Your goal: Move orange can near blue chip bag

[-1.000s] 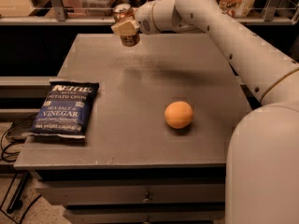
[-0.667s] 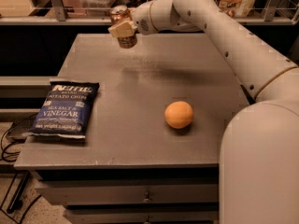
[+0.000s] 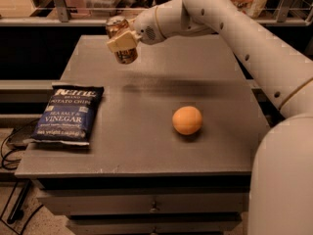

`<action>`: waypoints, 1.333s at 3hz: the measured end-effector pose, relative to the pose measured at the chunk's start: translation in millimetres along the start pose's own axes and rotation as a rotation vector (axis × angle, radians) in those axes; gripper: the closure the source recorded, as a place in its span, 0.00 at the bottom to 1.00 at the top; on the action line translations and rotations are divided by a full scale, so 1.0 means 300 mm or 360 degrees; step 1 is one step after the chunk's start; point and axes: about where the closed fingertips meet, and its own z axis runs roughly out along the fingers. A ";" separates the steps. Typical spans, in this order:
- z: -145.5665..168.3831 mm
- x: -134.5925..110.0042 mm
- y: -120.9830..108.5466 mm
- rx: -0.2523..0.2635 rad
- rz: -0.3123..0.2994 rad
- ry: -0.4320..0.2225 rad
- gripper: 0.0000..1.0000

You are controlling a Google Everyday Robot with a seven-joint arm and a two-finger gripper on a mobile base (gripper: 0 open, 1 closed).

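My gripper (image 3: 122,39) is shut on the orange can (image 3: 122,41), a small brownish-orange can with a silver top. It holds the can tilted in the air above the far left part of the grey table (image 3: 146,146). The blue chip bag (image 3: 68,113), dark blue with white "Sea Salt & Vinegar" lettering, lies flat at the table's left edge, nearer to me than the can and to its left.
A round orange fruit (image 3: 187,120) sits right of the table's middle. My white arm (image 3: 254,48) reaches in from the right across the table's far side. Drawers (image 3: 151,204) front the table. Shelving and a rail stand behind it.
My gripper has carried the can leftward over the far side of the table. The bag and the fruit have not moved.
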 end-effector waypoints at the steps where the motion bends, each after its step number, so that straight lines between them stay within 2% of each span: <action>1: 0.012 0.025 0.096 -0.0071 0.0024 -0.0004 1.00; 2: 0.032 0.079 0.165 -0.0090 0.0068 -0.0038 0.81; 4: 0.026 0.195 0.210 -0.0032 0.0163 -0.0118 0.35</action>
